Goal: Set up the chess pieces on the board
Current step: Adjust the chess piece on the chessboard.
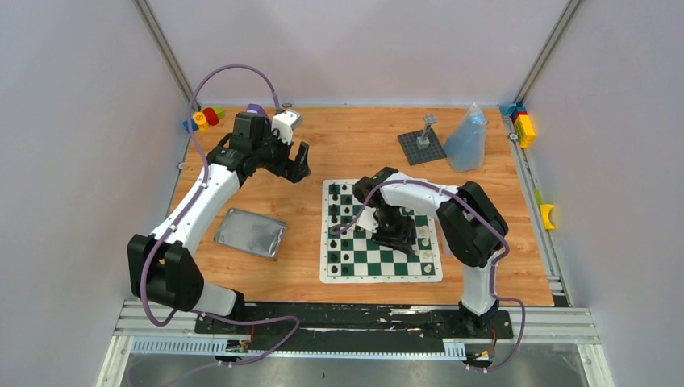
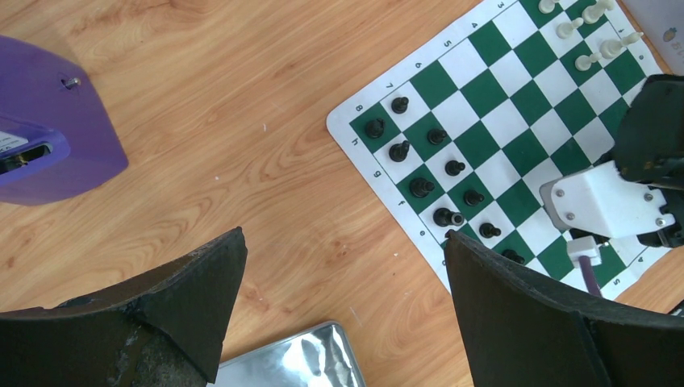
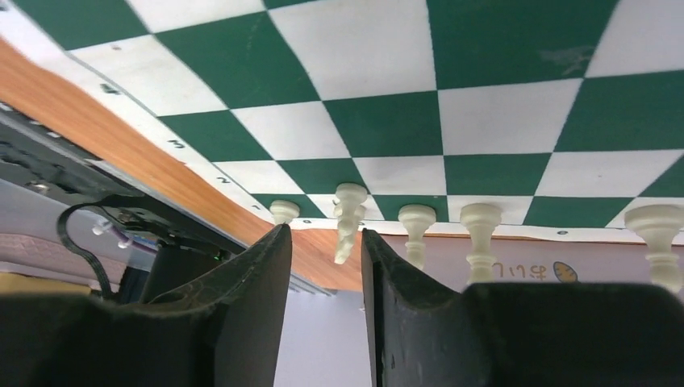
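Your right gripper [image 3: 324, 238] is hanging low over the chess board [image 1: 383, 276], which is lying by the desk's [image 1: 355, 145] near edge. Its fingers are standing a little apart, gripping nothing. A white chess piece [image 3: 348, 222] is standing just past their tips. Black chess pieces [image 2: 419, 187] are lining the board's left edge. Your left gripper [image 2: 344, 238] is hovering wide apart.

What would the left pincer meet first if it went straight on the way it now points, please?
Probably the bare wooden table, between the chess mat and the metal tin. The left pincer, wide open, frames that patch. Depth is unclear, so the mat's border could lie close.
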Robot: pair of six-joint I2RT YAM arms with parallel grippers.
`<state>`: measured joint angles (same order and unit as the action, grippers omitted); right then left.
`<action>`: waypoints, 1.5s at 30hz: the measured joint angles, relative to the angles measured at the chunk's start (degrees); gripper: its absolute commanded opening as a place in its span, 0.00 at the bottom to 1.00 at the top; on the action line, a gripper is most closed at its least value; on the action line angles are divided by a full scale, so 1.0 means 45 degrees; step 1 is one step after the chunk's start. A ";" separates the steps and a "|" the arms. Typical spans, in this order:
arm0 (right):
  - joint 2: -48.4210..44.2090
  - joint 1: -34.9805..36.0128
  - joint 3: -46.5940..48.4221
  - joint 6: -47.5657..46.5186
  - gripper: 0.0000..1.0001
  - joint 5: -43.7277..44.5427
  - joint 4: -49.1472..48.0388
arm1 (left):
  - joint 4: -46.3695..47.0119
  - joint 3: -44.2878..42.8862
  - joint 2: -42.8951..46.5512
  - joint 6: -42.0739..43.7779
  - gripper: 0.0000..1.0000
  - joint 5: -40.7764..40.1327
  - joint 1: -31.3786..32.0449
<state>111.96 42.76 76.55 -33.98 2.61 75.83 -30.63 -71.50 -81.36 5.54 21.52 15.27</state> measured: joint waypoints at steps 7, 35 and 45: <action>-0.1821 -0.0670 -0.0194 0.0325 0.42 -0.1292 -0.0874 | 0.0000 0.0000 0.0000 -0.0005 1.00 0.0000 0.0000; -0.3599 -0.2161 -0.3619 0.1001 0.40 -0.2589 -0.4546 | 0.0000 0.0000 0.0000 -0.0005 1.00 0.0000 0.0000; -0.3619 -0.2229 -0.3929 0.0962 0.36 -0.2356 -0.4532 | 0.0000 0.0000 0.0000 -0.0005 1.00 0.0000 0.0000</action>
<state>95.68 32.73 58.87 -29.65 -7.99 55.44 -30.63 -71.50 -81.36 5.52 21.52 15.27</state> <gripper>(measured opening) 0.372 0.998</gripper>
